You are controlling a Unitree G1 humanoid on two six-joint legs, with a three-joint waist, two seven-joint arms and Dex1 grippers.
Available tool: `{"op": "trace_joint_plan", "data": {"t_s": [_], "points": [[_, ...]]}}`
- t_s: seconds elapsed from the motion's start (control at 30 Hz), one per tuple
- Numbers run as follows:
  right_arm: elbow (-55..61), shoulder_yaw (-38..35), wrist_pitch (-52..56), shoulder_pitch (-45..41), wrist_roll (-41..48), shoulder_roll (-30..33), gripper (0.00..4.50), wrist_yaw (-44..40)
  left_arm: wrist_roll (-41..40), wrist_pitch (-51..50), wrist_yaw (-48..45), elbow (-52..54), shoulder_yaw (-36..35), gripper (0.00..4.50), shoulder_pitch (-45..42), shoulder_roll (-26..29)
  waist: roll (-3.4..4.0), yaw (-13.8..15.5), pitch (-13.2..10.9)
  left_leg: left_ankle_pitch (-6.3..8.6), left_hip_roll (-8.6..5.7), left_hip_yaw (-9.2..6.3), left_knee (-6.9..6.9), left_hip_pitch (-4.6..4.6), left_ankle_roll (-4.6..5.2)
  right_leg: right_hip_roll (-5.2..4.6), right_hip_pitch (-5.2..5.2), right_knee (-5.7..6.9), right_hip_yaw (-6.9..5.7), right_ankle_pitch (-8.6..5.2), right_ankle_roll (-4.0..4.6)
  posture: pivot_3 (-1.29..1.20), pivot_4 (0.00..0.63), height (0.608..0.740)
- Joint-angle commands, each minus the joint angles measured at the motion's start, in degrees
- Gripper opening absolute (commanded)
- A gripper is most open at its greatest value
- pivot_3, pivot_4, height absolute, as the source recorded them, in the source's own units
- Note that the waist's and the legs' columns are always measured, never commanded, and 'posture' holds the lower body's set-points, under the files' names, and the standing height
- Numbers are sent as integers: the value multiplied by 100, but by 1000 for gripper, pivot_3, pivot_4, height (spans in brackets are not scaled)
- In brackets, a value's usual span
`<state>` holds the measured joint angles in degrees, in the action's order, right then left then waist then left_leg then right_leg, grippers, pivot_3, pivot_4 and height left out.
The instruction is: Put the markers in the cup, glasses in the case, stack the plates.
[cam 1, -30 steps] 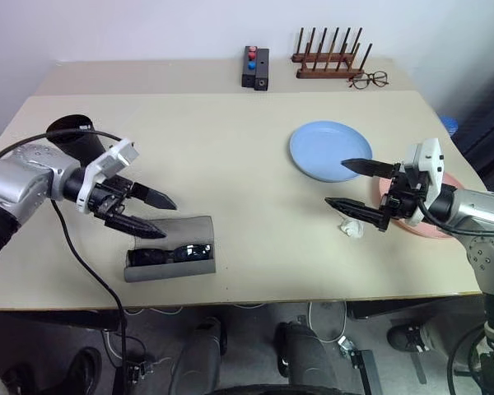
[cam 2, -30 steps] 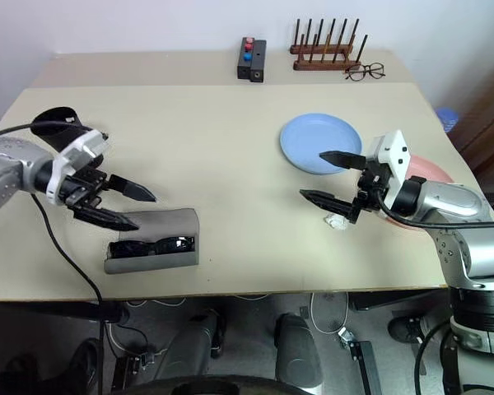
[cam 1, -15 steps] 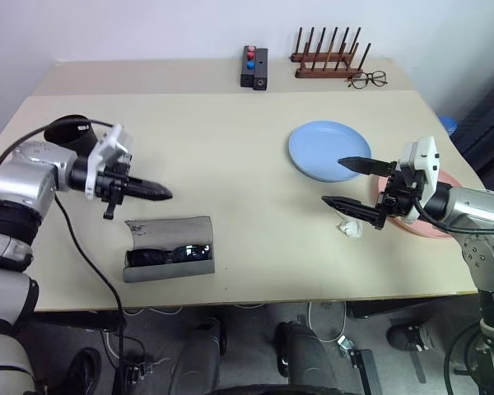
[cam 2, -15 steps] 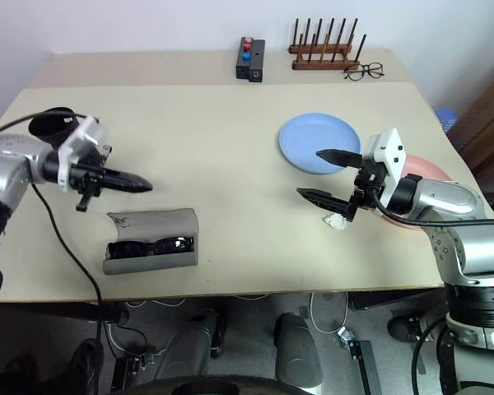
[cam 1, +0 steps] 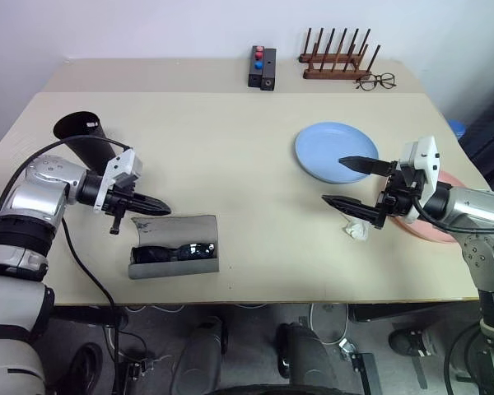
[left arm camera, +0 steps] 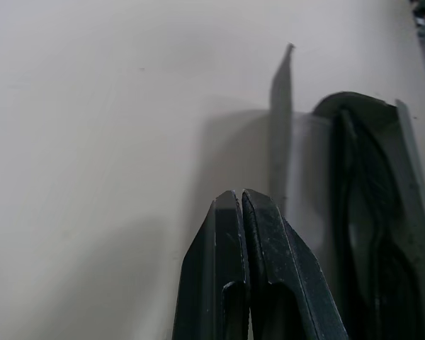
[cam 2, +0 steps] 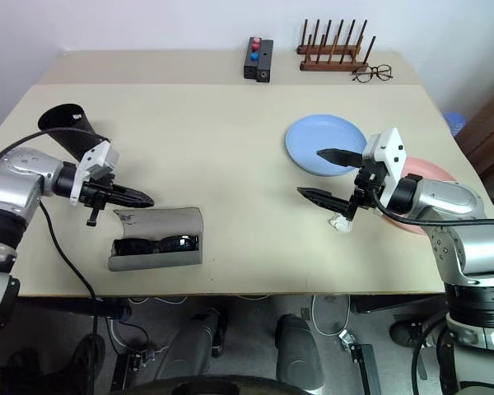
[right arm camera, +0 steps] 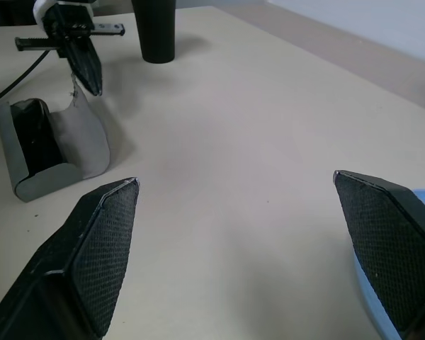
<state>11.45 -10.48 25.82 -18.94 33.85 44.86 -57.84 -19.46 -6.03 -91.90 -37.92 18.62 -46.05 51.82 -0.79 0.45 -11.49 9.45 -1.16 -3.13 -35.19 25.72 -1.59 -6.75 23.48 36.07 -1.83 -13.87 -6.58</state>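
A lab-like test room: bare beige table (cam 1: 230,156), plain white wall (cam 1: 148,29), loose floor cables (cam 1: 329,317).

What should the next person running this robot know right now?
Left gripper: shut, empty, at the raised flap of the case.
Right gripper: open, empty, beside the blue plate.
Sunglasses lie in the case; flap not folded over.
Pink plate lies apart from the blue one, partly behind the right arm: not stacked.
Cup stands at the table's left edge.
Left: flap, plates.
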Motion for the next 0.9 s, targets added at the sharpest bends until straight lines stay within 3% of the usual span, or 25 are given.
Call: {"op": "trace_joint_plan", "data": {"t_s": [0.03,0.5,0.73,0.9], "points": [[101,-133,-122,-29,10,1,4500,14,-252,-77,-60,376,8,60,92,267,0,-1,0,0,0,0,0,0,0,0,0,0,0,0,0,0,150,740],[65,-125,-190,-30,-7,0,4500,24,-1154,-390,-60,1654,533,60,844,956,3,-4,1,0,8,0,2,-1,-1,-3,0,-2,2,-1,2,0,150,740],[18,-109,-232,-48,-46,-13,4500,15,-1375,-498,-60,2085,376,60,1151,1122,3,-6,0,1,10,0,3,-1,-2,-3,2,-3,3,-1,3,0,150,740],[-25,-89,-275,-78,-92,-37,4500,14,-1524,-1137,-60,1930,79,60,719,960,3,20,0,1,9,0,3,0,-2,-4,2,-3,2,-1,3,0,150,740]]}}
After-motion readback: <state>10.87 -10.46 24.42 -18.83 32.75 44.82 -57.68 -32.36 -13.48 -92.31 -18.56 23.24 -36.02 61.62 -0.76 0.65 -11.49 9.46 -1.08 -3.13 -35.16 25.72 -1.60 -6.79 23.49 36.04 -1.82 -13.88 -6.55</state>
